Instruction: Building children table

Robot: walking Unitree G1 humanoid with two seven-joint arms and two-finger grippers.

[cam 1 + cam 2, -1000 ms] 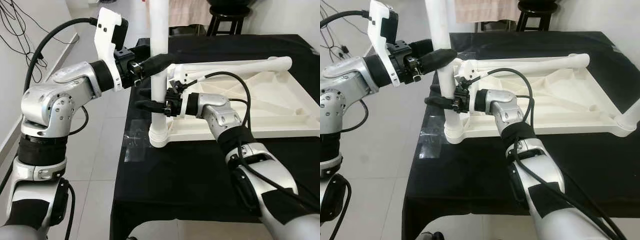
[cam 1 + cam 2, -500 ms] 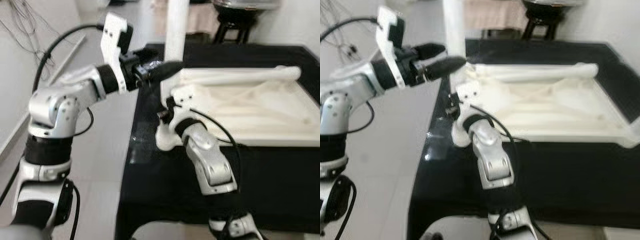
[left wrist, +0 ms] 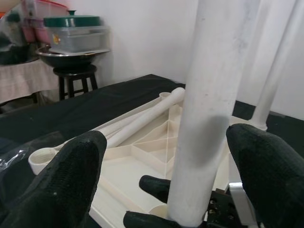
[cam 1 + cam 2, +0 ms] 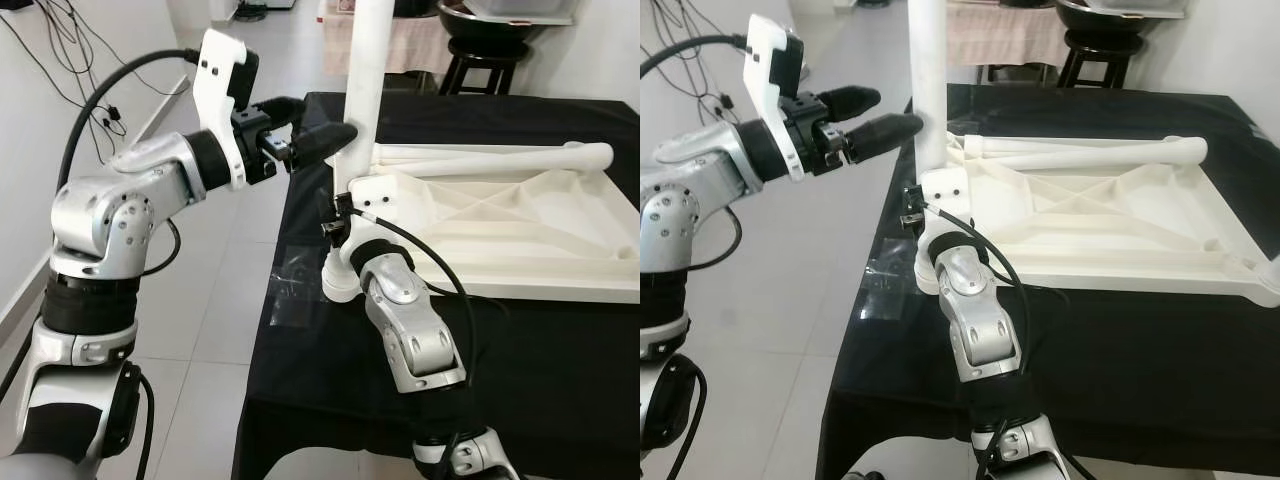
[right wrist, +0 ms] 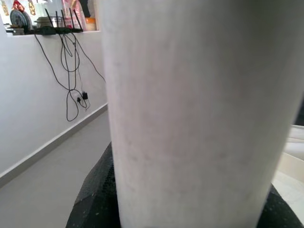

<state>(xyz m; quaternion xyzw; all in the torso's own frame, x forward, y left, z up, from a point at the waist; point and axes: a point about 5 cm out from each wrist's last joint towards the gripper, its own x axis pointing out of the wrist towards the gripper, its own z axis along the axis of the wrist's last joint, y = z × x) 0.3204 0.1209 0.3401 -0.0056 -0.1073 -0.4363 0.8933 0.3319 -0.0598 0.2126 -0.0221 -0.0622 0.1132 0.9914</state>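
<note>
Your upturned white children's table top [image 4: 520,215] is lying on the black-covered table [image 4: 560,340], with one white table leg [image 4: 365,75] standing upright in its near left corner socket and another leg [image 4: 500,158] lying along its far edge. Your left gripper [image 4: 315,128] is hovering beside the upright leg with fingers [image 3: 76,166] spread apart, one on either side. Your right gripper [image 3: 156,202] is sitting at the leg's base, its fingers closing around it.
</note>
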